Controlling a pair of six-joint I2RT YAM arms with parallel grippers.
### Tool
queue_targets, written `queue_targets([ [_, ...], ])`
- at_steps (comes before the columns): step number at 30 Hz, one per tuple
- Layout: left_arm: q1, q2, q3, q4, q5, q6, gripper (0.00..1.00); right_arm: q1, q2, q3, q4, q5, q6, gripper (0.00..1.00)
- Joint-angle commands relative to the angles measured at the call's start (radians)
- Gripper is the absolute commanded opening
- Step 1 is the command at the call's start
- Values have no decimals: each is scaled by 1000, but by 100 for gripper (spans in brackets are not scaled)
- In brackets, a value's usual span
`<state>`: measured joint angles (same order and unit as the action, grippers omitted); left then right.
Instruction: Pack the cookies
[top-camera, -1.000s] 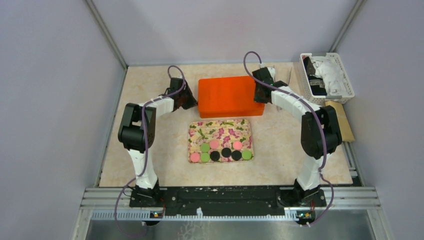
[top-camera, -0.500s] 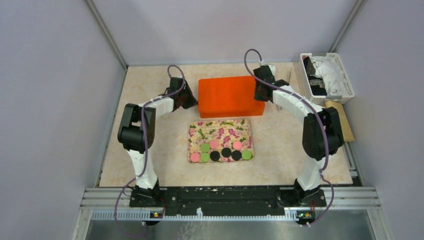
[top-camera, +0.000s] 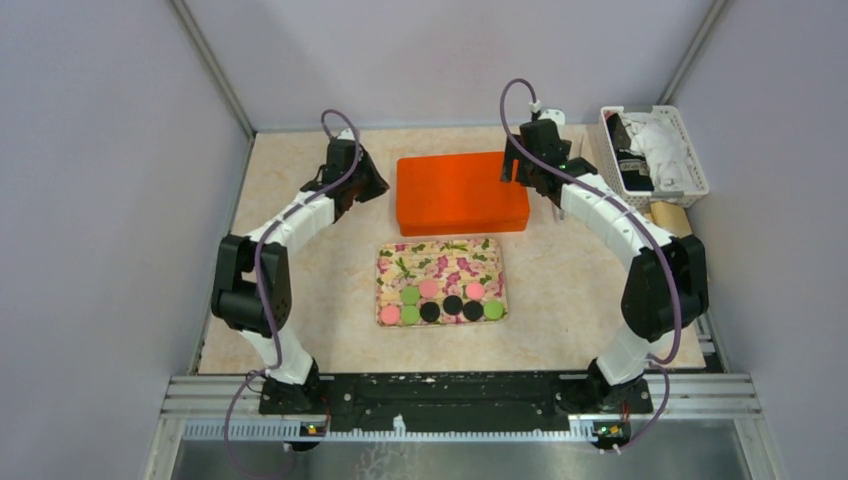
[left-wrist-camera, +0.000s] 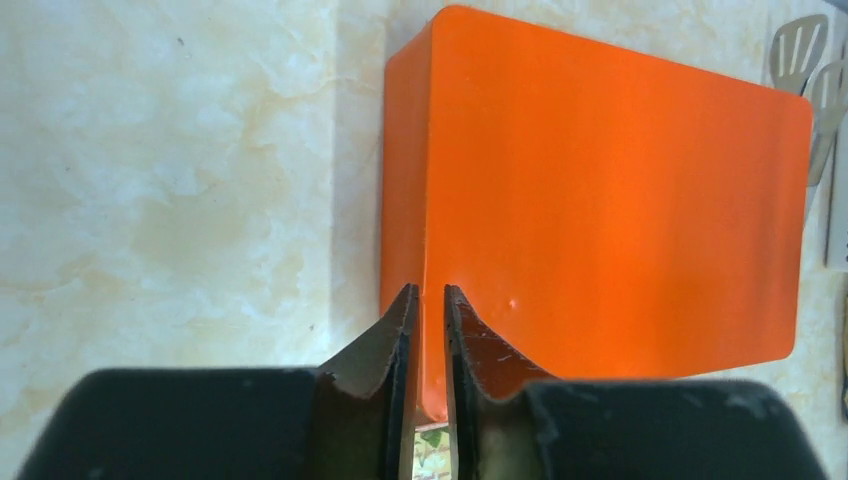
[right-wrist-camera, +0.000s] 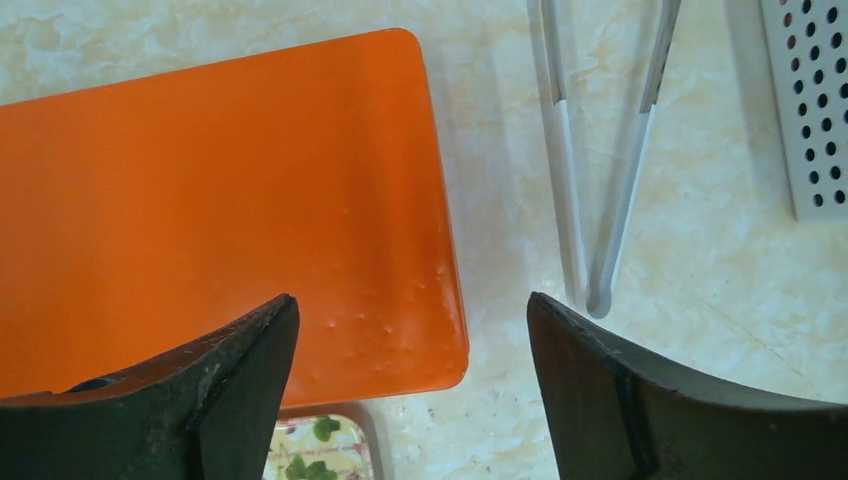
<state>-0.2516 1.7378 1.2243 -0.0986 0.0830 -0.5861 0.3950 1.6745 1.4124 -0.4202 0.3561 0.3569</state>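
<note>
1. The left end effector (left-wrist-camera: 430, 295) was pressed almost together at the orange box's (top-camera: 462, 190) edge;
2. the right end effector (right-wrist-camera: 410, 300) was spread wide;
3. the cookies (top-camera: 441, 301) lay on the floral tray (top-camera: 440, 256).

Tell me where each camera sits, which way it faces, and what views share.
Top external: above and behind the bases, looking down on the beige marble table; both arms, floral rectangular tray of round cookies show.
Left wrist: on the left arm, looking down at the orange rectangular box; closed left hand shows.
Right wrist: on the right arm, looking down at that box's other end and metal tongs; open right hand shows.
All three share the box.
</note>
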Motion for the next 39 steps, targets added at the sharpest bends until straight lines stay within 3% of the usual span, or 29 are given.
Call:
queue_targets([
  [1, -13, -71, 60, -82, -73, 90, 39, 2, -30, -2, 37, 63, -16, 89],
  [2, -14, -81, 71, -94, -74, 113, 54, 1, -32, -3, 36, 82, -13, 95],
  [3, -15, -90, 86, -113, -106, 126, 83, 1, -33, -3, 31, 107, -13, 97],
  [4, -17, -99, 98, -132, -124, 137, 97, 2, -33, -1, 21, 148, -5, 98],
  [6, -22, -121, 118, -162, -154, 150, 99, 1, -29, 1, 4, 227, 9, 92],
  [8, -36, -144, 133, -197, -233, 158, 99, 2, -29, -2, 1, 271, -4, 54],
  [9, -46, -154, 140, -217, -290, 157, 99, 2, -30, -6, 2, 289, -14, 40],
  [10, -57, -168, 147, -233, -343, 159, 99, 2, -31, -14, 5, 304, -15, 33],
  [11, -67, -184, 152, -250, -395, 162, 99, 2, -32, -19, 6, 319, -15, 33],
  [14, -90, -219, 154, -271, -506, 170, 99, 6, -43, -47, 29, 381, -50, 64],
  [18, -101, -271, 127, -267, -581, 158, 99, 10, -64, -63, 23, 539, -80, 68],
  [22, -103, -301, 81, -200, -540, 201, 98, 11, -104, -85, 39, 615, -104, 70],
  [23, -103, -301, 76, -188, -518, 220, 98, 11, -114, -84, 41, 611, -116, 93],
  [24, -106, -298, 75, -179, -504, 233, 98, 11, -123, -80, 38, 598, -130, 98],
  [39, -114, -344, -16, -71, -447, 279, 98, 11, -30, -16, -43, 327, -69, 99],
])
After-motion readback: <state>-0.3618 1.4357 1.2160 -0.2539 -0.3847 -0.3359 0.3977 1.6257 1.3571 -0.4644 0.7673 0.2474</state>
